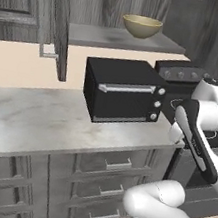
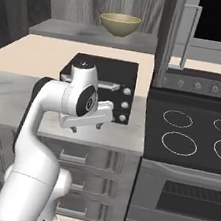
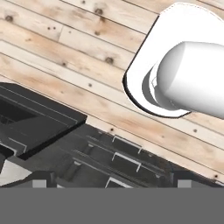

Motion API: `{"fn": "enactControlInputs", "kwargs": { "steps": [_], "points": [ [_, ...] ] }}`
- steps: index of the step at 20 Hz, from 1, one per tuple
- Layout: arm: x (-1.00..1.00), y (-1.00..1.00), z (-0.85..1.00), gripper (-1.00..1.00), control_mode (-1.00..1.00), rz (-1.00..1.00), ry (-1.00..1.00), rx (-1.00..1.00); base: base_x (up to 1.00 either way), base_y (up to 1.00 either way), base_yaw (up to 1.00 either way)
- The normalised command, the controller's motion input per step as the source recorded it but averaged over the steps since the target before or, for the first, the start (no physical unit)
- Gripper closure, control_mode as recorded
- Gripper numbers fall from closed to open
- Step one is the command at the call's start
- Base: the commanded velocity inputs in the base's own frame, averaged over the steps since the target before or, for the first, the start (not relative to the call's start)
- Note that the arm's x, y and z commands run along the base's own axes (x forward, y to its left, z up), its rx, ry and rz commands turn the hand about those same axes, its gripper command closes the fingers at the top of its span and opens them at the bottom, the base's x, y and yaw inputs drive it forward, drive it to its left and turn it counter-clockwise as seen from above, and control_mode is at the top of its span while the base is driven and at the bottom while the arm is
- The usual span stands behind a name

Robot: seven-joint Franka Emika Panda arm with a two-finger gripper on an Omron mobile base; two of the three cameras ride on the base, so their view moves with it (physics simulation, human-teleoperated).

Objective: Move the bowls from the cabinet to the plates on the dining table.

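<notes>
Cabinet (image 1: 36, 12) doors stood swung open at the far left of the left base view, the dark wood-grain door (image 1: 58, 31) with its long grey bar handle (image 1: 48, 19) hanging out over the counter. Further right, on the bare grey shelf (image 1: 118, 39) inside, sat one tan bowl (image 1: 141, 26) with a golden-brown rim, upright and alone. Directly below it, on the pale marble counter (image 1: 38, 119), stood a black toaster oven (image 1: 124, 91), and under the counter ran grey drawers (image 1: 111, 165) with bar pulls. Right of that was the black stove (image 1: 185, 76) with its row of knobs. The white arm (image 1: 201, 127) rose at the lower right, folded at counter height in front of the stove. From the right base view the same bowl (image 2: 119, 25) sat on the shelf above the toaster oven (image 2: 103, 86), and the gripper (image 2: 86, 127) hung low in front of the oven's face, its two short fingers (image 2: 73, 128) pointing downward and spread wide apart, with nothing between them. The bowl lay well above and behind the fingers, apart from them, with the toaster oven between. To the right were the stove top's (image 2: 195, 131) ring burners. The hand view looked down on a plank floor (image 3: 65, 57) and the drawer fronts (image 3: 118, 159).
</notes>
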Motion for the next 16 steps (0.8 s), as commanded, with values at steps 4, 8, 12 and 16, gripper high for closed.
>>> {"fn": "enactControlInputs", "kwargs": {
  "steps": [4,8,12,16],
  "points": [
    [0.0,0.0,0.0,-1.0,1.0,0.0,0.0,0.0,0.25,0.29,-0.18],
    [0.0,0.0,0.0,-1.0,1.0,0.0,0.0,0.0,0.34,0.04,-0.17],
    [0.0,0.0,0.0,-1.0,1.0,0.0,0.0,0.0,0.39,0.14,-0.16],
    [0.0,0.0,0.0,-1.0,1.0,0.0,0.0,0.0,0.43,0.22,-0.13]
  ]
}}
